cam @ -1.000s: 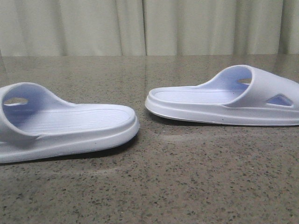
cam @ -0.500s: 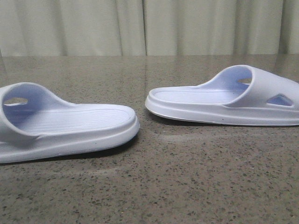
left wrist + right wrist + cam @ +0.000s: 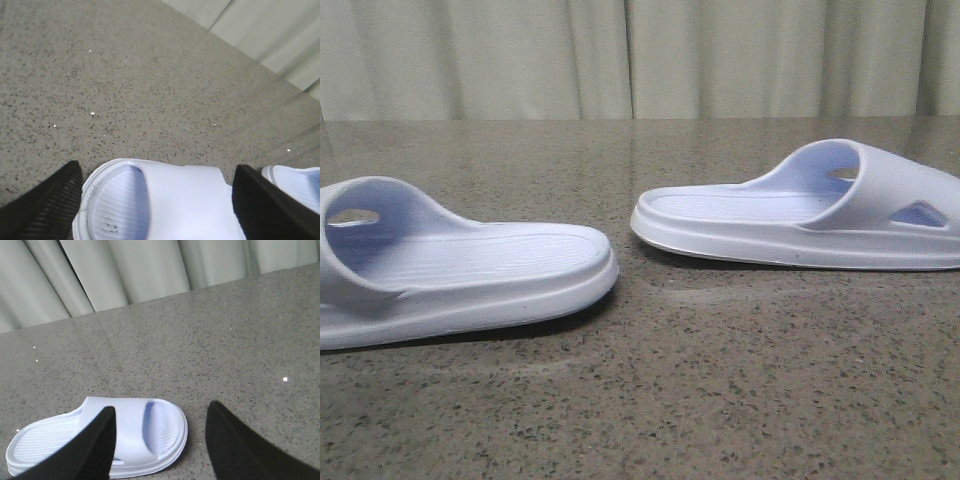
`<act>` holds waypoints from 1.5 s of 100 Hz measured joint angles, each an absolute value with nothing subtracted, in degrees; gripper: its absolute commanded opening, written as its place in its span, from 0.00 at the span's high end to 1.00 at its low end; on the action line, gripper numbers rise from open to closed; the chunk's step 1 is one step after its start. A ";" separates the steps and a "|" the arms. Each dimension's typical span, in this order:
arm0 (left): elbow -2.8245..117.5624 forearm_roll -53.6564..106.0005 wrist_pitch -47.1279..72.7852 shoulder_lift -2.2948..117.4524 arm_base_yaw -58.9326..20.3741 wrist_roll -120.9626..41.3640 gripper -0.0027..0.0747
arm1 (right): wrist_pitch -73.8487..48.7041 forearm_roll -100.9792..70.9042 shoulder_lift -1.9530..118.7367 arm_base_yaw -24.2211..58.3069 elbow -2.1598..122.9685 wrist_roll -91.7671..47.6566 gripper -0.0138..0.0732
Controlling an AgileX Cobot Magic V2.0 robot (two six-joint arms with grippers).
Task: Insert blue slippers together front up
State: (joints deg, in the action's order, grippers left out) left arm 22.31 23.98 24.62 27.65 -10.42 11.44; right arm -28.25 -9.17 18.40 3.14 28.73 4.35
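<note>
Two pale blue-white slippers lie sole-down on the speckled table, heels facing each other with a gap between. The left slipper (image 3: 460, 270) is nearer; the right slipper (image 3: 800, 215) is farther back. Neither gripper shows in the front view. My left gripper (image 3: 157, 167) is open, its black fingers (image 3: 45, 210) on either side of the left slipper's strap (image 3: 185, 200), apart from it. The other slipper's heel (image 3: 295, 180) shows beside it. My right gripper (image 3: 161, 407) is open above the right slipper (image 3: 145, 427), whose toe end lies between the fingers (image 3: 95, 450).
A pale pleated curtain (image 3: 640, 55) hangs behind the table's far edge (image 3: 640, 120). The speckled grey-brown tabletop (image 3: 720, 380) stretches in front of both slippers. The curtain also shows in the right wrist view (image 3: 140, 270).
</note>
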 measured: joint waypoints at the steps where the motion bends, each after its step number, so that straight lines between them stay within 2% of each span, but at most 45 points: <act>1: 22.29 24.10 24.50 27.84 -10.42 11.41 0.26 | -28.07 -9.17 18.45 3.14 28.73 4.35 0.45; 35: 21.93 28.16 18.06 39.92 -10.42 11.83 0.26 | -26.31 -9.17 18.54 3.14 28.73 4.35 0.45; 62: 21.93 33.78 17.40 48.38 -10.42 11.83 0.26 | -26.18 -9.17 18.54 3.14 28.73 4.35 0.45; 140: 22.14 38.92 21.46 49.76 -10.42 11.83 0.26 | -25.14 -9.21 18.54 3.14 28.73 4.44 0.45; 150: 22.14 38.92 21.46 49.76 -10.42 11.83 0.30 | -25.02 -9.21 18.54 3.14 28.73 4.44 0.45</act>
State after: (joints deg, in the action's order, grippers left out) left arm 22.14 38.92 21.46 49.76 -10.42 11.83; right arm -25.02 -9.21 18.54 3.14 28.73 4.44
